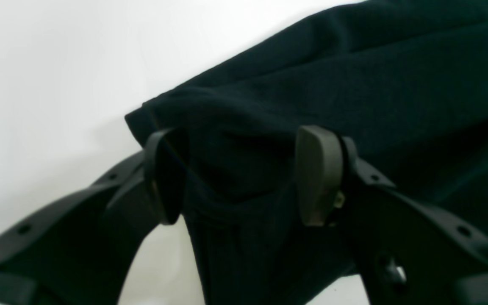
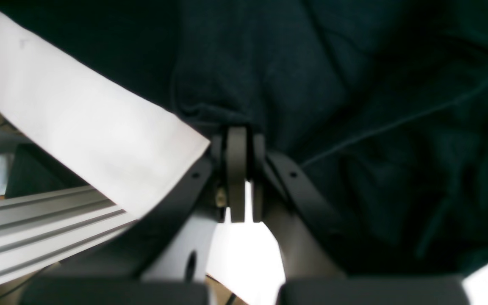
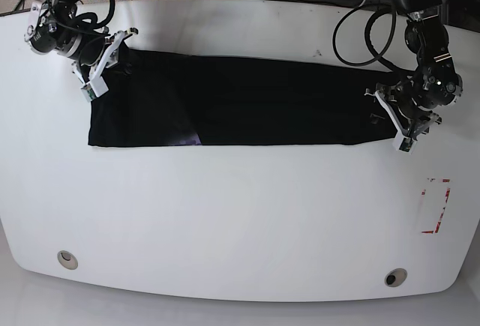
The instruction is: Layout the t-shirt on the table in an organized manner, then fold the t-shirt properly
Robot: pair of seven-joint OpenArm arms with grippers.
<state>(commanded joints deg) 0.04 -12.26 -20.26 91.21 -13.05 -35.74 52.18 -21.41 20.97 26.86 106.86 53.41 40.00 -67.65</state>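
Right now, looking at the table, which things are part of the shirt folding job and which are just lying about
Part of the job:
t-shirt, folded into a long band
table
right gripper, pinched shut on the shirt
left gripper, open, with shirt cloth between its fingers

Just lying about:
red tape rectangle
two metal-ringed holes
cables behind the table

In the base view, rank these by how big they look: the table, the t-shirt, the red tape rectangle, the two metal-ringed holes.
1. table
2. t-shirt
3. red tape rectangle
4. The two holes, and, look alike, so I won't rank them.
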